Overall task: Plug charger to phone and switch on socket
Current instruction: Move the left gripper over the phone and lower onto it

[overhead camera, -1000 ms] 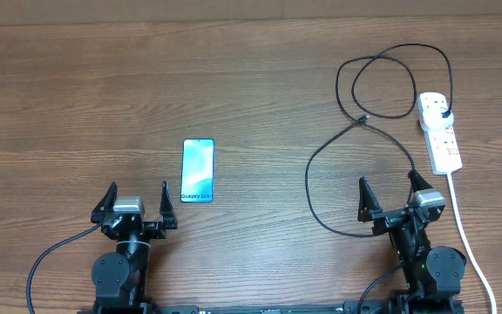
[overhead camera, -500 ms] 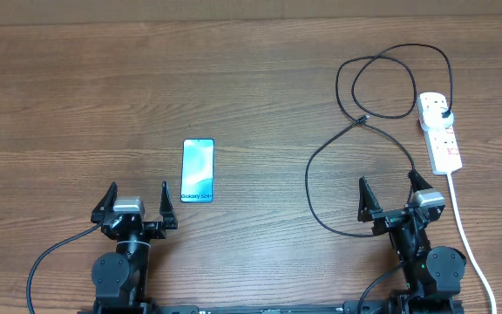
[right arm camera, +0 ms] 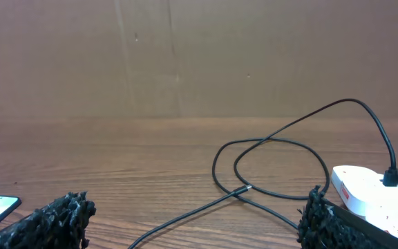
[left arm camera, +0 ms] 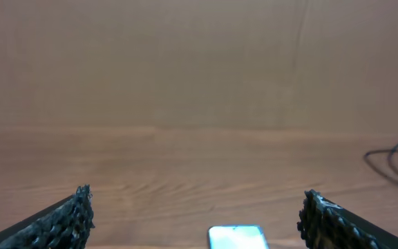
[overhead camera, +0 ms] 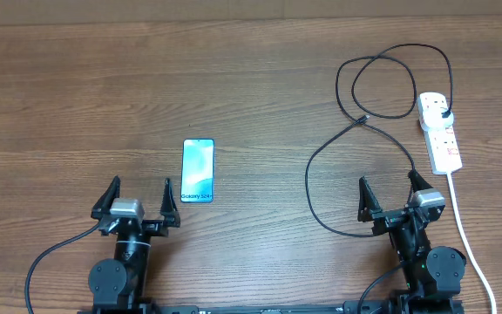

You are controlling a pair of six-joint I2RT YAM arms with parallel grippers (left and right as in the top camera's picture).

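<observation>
Left gripper (overhead camera: pixel 139 182) and right gripper (overhead camera: pixel 387 178) sit raised, level, both spread wide.

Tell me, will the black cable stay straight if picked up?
Probably not: the charger lies in loose loops, so it likely flops. It looks thin, so probably light. One end sits in the socket, so it may tug back.

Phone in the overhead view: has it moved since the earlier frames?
No. The phone lies just as far left of the socket as before.
</observation>
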